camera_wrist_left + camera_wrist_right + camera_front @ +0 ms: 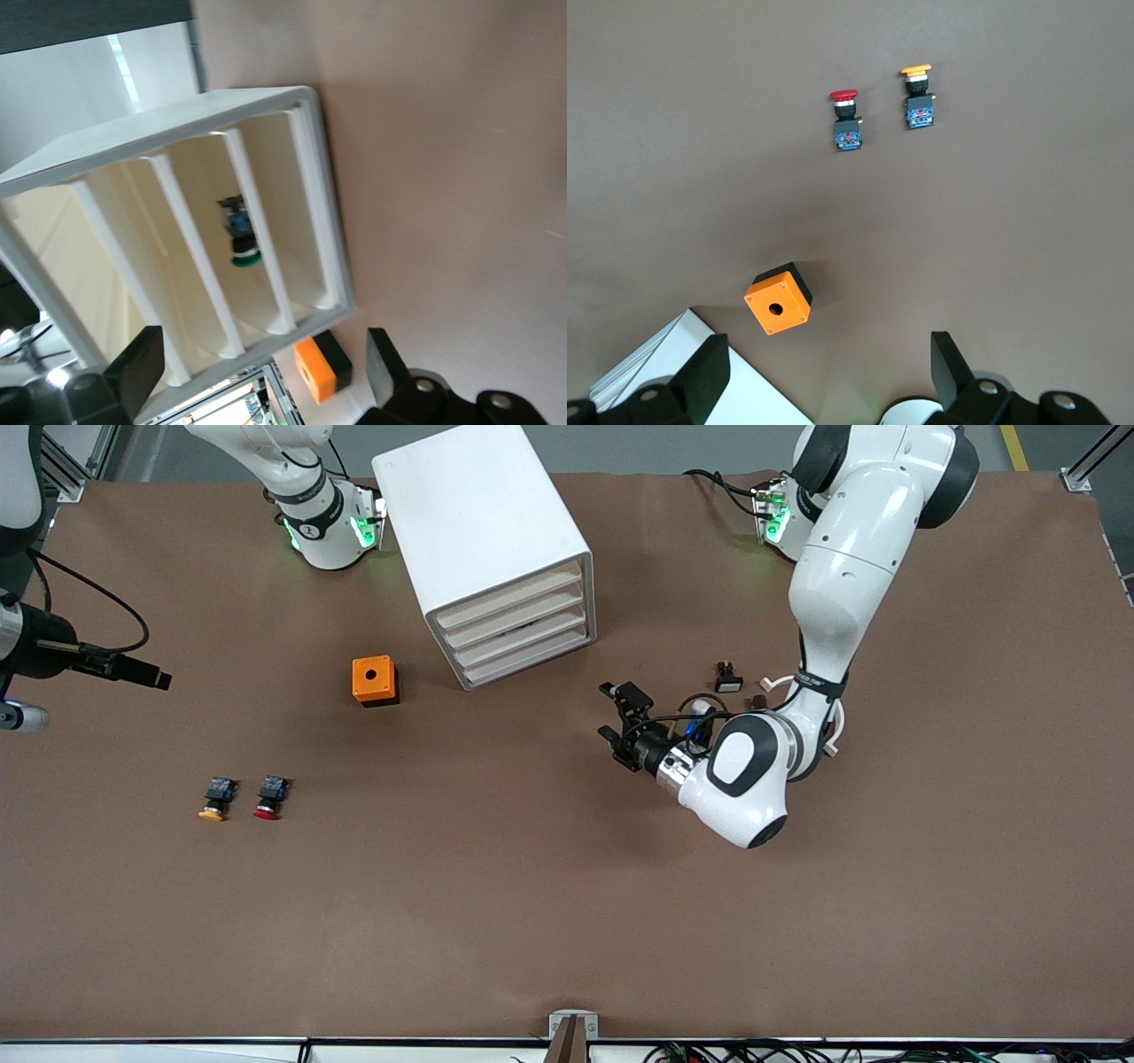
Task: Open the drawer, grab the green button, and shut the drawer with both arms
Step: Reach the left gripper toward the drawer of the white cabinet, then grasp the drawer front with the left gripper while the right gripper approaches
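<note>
Two grippers are both standing wide open, holding nothing. Left gripper [613, 724] is hovering low over the table in front of the white drawer cabinet [496, 549], fingers [133, 367] pointing at the drawer fronts. Green button [241, 233] is lying inside the cabinet, seen through a slot. Right gripper [824, 376] is waiting up high at the right arm's end, looking down over the orange box [375, 680], red button [269, 797] and yellow button [215, 798].
</note>
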`<state>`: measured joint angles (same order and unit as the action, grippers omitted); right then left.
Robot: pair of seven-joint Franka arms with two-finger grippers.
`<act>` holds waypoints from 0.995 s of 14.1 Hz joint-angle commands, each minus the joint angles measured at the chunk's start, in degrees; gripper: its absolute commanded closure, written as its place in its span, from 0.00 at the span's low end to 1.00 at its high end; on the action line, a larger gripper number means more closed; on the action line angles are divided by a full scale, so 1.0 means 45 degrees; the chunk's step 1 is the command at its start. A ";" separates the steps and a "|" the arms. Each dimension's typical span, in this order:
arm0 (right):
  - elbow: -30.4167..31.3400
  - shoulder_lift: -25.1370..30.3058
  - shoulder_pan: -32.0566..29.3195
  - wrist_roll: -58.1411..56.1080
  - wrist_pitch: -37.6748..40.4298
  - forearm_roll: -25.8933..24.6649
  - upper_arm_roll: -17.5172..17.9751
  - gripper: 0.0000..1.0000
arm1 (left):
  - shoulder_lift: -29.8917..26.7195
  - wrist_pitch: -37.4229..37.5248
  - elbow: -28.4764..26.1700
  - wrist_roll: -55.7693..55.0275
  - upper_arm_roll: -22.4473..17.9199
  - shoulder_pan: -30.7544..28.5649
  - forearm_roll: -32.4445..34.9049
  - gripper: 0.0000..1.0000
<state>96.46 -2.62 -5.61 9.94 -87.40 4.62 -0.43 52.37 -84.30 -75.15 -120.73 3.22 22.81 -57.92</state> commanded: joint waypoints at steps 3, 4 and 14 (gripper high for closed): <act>-0.0206 -0.0004 0.0036 0.0350 0.0204 0.0496 -0.0042 0.00 | 0.0862 0.0627 0.0294 -0.1237 0.0651 0.0360 -0.0391 0.00; -0.0206 -0.0004 0.0016 0.0505 0.0204 0.0497 -0.0042 0.00 | 0.0921 0.0627 0.0294 -0.1238 0.0651 0.0516 -0.0391 0.00; -0.0245 0.0055 0.1068 0.3159 0.0321 0.0868 -0.0022 0.00 | 0.1371 0.1349 -0.0037 -0.1082 0.1003 0.1044 -0.0176 0.60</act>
<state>96.15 -2.62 -2.80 20.19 -86.47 7.89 -0.41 58.09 -79.72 -75.38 -125.01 7.64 26.91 -58.50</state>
